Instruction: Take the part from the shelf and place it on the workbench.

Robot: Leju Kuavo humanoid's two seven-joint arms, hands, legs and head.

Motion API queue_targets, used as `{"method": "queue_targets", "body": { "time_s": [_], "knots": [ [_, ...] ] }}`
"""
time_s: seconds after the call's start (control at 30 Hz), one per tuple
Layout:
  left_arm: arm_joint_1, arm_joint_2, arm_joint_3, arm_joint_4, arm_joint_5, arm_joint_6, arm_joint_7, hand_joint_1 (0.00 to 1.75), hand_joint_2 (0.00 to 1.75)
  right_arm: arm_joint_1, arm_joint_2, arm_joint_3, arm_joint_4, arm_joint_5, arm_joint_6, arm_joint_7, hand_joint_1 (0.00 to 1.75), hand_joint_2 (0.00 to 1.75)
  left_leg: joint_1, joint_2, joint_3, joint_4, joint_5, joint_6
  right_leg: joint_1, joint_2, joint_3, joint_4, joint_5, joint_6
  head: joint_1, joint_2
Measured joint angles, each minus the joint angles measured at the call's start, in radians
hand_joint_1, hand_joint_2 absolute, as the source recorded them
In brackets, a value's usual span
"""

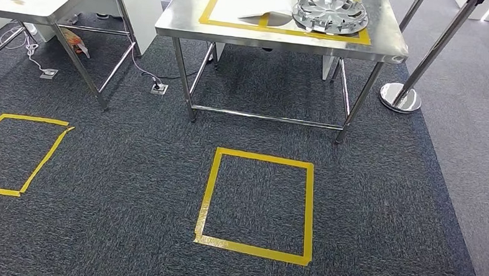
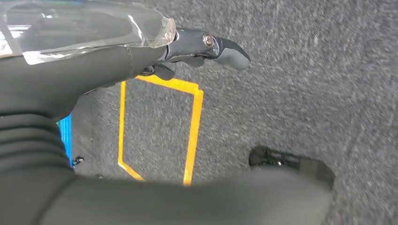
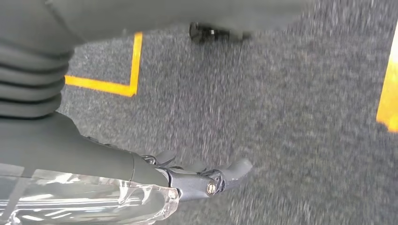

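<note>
**Part on workbench, both hands empty over carpet**

Part (image 1: 330, 12), a round silver wheel-cover-like disc, is seen at the top of the head view, right of centre, lying flat on the steel workbench (image 1: 191, 20). It sits inside a yellow taped rectangle (image 1: 205, 12) on the top and overlaps the tape on its right side. A flat silver sheet (image 1: 267, 16) is seen just left of it, edges appearing to touch.

A yellow taped square (image 1: 256, 206) is marked on the dark carpet at lower centre, in front of the bench. A second steel table (image 1: 30, 1) is at upper left; a chrome stanchion base (image 1: 400, 97) at right.

Left hand (image 2: 197, 49): nothing held, fingers loosely extended above the carpet. Right hand (image 3: 197, 176): same, nothing held, fingers slightly apart.
</note>
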Motion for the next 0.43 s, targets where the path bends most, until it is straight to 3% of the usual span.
{"method": "queue_targets", "body": {
  "time_s": [0.43],
  "knots": [
    [0.040, 0.007, -0.013, -0.085, 0.081, -0.109, -0.037, 0.00, 0.00, 0.076, -0.039, 0.289, -0.038, -0.340, 0.027, 0.053, 0.00, 0.00, 0.001, 0.000, 0.000, 0.000, 0.001, 0.000, 0.001, 0.000, 0.000, 0.002, 0.000, 0.000, 0.000, 0.000]
  ]
}}
